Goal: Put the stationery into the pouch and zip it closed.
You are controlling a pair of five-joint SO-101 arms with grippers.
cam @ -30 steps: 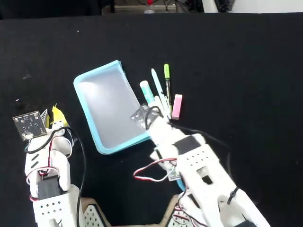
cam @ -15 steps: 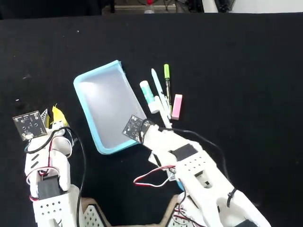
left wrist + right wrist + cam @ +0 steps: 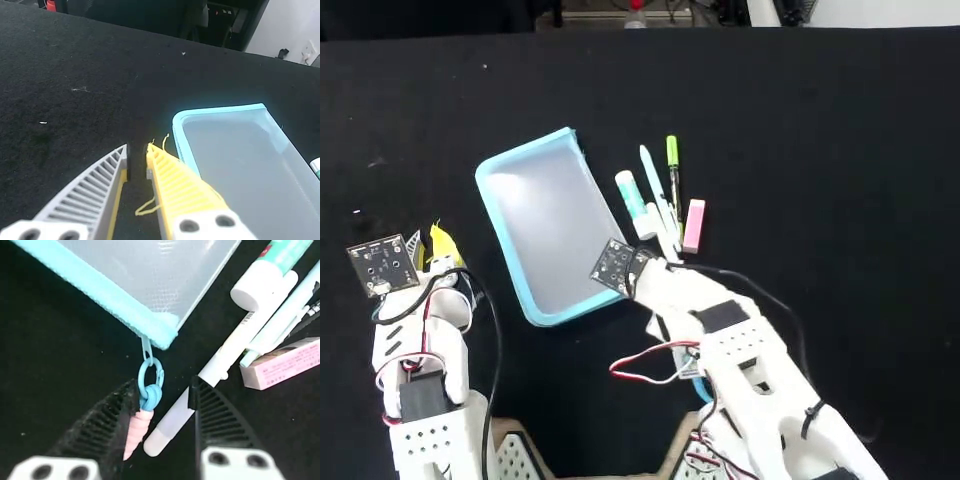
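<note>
The light-blue mesh pouch lies flat at centre left. Beside its right edge lie a glue stick, a white pen, a green highlighter and a pink eraser. My right gripper sits low at the near end of this group, by the pouch's corner. In the right wrist view this gripper is open. The blue zipper ring with its pink charm and the end of a white pen lie between its fingers. My left gripper is part open, holding nothing, left of the pouch.
The black table has free room to the right and at the back. Red and white wires loop beside the right arm. A yellow thread hangs off the left gripper's yellow finger.
The right arm's wrist has swung slightly left and partly back, staying by the pouch's near corner. The left arm, pouch and stationery have not moved.
</note>
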